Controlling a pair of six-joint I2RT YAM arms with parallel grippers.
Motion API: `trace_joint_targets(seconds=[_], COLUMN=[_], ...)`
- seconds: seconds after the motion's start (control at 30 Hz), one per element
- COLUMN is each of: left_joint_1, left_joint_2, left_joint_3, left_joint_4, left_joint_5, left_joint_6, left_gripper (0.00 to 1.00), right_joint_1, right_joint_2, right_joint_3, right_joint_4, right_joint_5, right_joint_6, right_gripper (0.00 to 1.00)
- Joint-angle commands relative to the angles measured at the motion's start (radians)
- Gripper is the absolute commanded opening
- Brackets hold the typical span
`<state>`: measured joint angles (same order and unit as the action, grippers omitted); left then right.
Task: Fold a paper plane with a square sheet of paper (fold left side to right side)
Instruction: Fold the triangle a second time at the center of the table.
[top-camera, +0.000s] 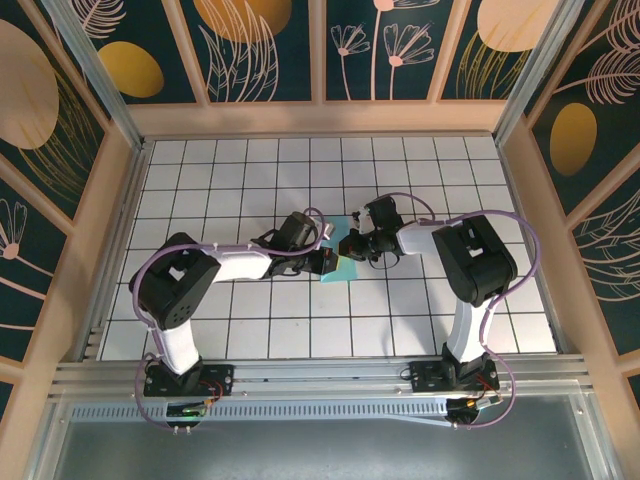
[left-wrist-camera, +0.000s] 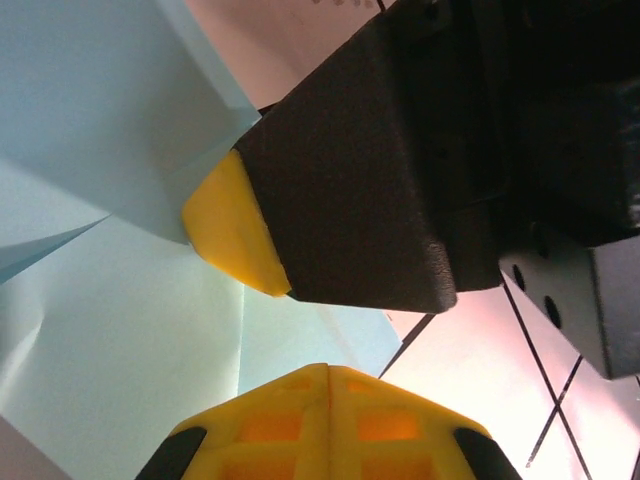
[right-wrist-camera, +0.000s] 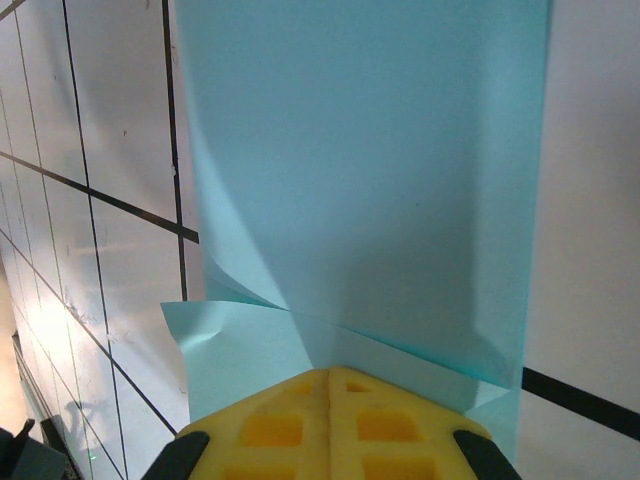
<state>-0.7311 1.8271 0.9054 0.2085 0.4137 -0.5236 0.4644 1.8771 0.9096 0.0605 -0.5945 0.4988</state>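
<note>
The light-blue sheet of paper (top-camera: 343, 269) lies folded at the middle of the white grid table, mostly covered by both grippers. In the right wrist view the paper (right-wrist-camera: 370, 170) is a broad folded sheet with creased flaps lifting near my tips. My right gripper (right-wrist-camera: 330, 374) is shut, tips down on the paper, nothing between them. My left gripper (left-wrist-camera: 328, 372) is also shut, over the paper (left-wrist-camera: 100, 360), facing the right gripper's yellow fingertip (left-wrist-camera: 235, 235), which presses on a fold. From above, the left gripper (top-camera: 327, 262) and right gripper (top-camera: 351, 246) almost touch. No pointed paper plane shape can be made out.
The tiled table (top-camera: 230, 180) is boxed in by wooden frame walls (top-camera: 120, 180) on the left, right and far sides. A metal rail (top-camera: 320, 385) carrying both arm bases runs along the near edge. Purple cables loop off both arms.
</note>
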Motion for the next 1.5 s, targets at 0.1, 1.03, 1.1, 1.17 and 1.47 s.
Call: trace_joint_targets(seconds=[0.1, 1.03, 1.1, 1.17, 1.47], left_joint_1=[0.001, 0.000, 0.000, 0.000, -0.001], left_joint_2=[0.029, 0.046, 0.038, 0.029, -0.015], left_joint_3=[0.023, -0.073, -0.087, -0.098, -0.158], left_joint_4=[0.007, 0.043, 0.051, 0.057, 0.067], left_joint_5=[-0.022, 0.001, 0.006, 0.011, 0.024], left_joint_6=[0.032, 0.039, 0.039, 0.041, 0.069], left_gripper=[0.00, 0.00, 0.00, 0.00, 0.00], right_joint_1=[0.002, -0.005, -0.007, -0.012, -0.022], right_joint_2=[0.064, 0.076, 0.077, 0.077, 0.079], right_joint_3=[-0.015, -0.017, -0.017, -0.018, -0.017], right_joint_4=[-0.073, -0.085, -0.088, -0.088, -0.095], right_joint_5=[0.069, 0.077, 0.078, 0.078, 0.079], right_joint_6=[-0.023, -0.031, -0.034, -0.035, -0.039], right_gripper=[0.00, 0.00, 0.00, 0.00, 0.00])
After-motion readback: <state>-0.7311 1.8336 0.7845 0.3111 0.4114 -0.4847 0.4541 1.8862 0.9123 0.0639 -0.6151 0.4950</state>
